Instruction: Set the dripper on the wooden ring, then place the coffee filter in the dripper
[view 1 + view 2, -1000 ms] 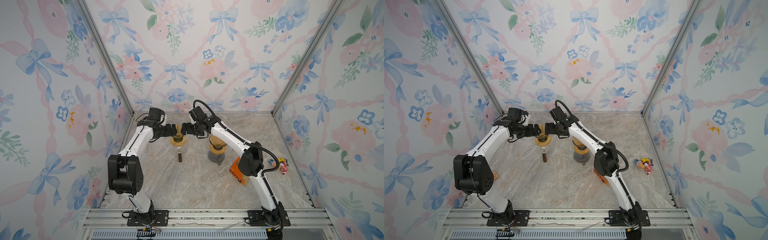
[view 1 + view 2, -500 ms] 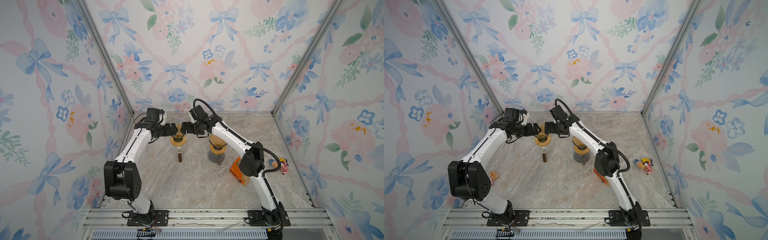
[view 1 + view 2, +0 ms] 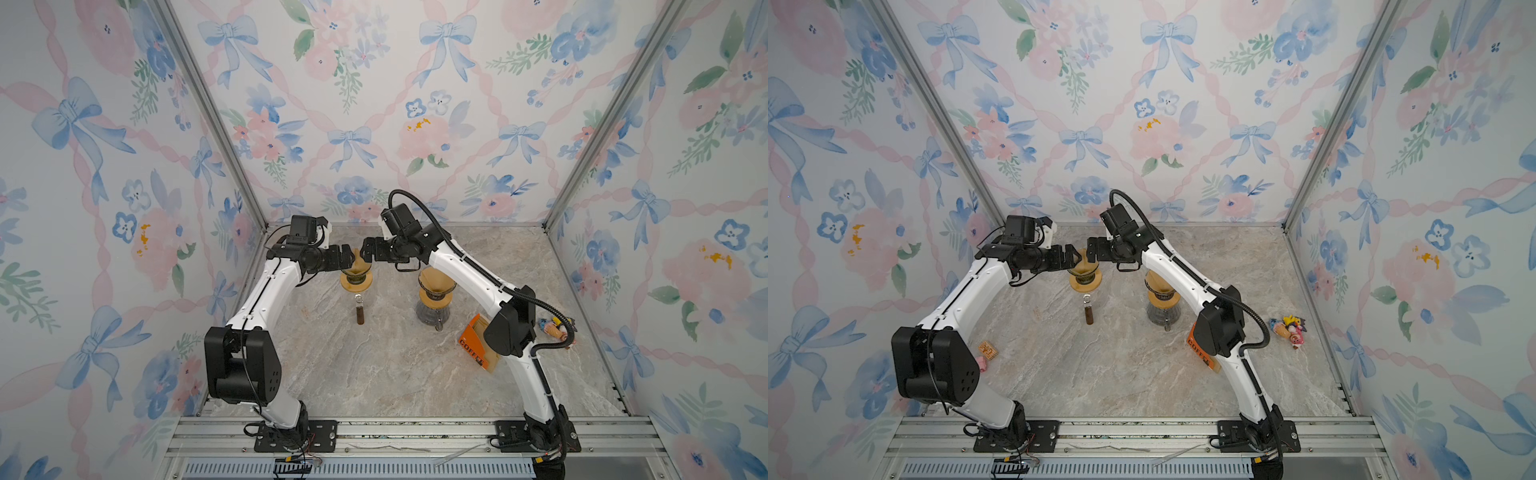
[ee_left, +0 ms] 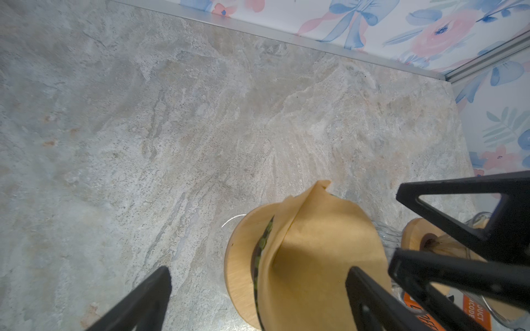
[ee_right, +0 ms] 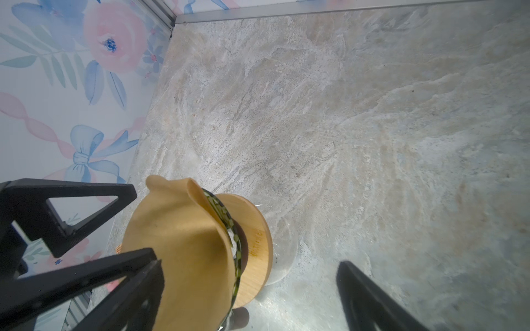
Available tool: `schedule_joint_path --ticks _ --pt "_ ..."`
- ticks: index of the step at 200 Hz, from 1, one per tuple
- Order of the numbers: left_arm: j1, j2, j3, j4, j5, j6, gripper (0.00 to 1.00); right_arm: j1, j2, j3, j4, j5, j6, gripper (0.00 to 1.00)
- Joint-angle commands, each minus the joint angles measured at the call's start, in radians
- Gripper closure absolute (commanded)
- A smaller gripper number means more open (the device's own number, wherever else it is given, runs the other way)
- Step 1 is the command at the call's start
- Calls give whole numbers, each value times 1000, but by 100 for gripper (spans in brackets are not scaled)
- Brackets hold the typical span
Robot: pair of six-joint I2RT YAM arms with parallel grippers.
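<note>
The filter (image 3: 358,258) sits lopsided in the dripper (image 3: 356,283) — left gripper (image 3: 348,258) at its 9 o'clock, right gripper (image 3: 366,254) at 3, both spread wide, clamping nothing — seemingly flanking it to settle it.

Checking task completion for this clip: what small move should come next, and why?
Probably back both tools straight away. The left tool and right tool stand open either side of the coffee filter, which already sits in the dripper, its creased top above the rim; neither grips it.
</note>
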Motion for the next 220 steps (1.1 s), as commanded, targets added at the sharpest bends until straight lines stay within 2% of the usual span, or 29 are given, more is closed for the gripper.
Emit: schedule_joint_path --ticks 1,44,78,136,166,220 --pt "4 -39 -16 10 1 2 3 9 -67 -40 22 10 -31 4" --pt "4 -105 -16 17 -38 13 2 6 -197 -177 82 20 -80 4" --pt "5 -197 -48 53 -48 28 2 -7 -351 -360 136 37 -131 4" --pt "4 -430 -236 163 -81 44 2 -66 -739 -835 287 75 -179 4" --pt "5 -546 -370 214 -84 70 2 -81 -933 -1034 284 197 -245 4" --pt "4 -704 -580 275 -222 -5 2 -140 -1297 -1344 281 346 -287 4"
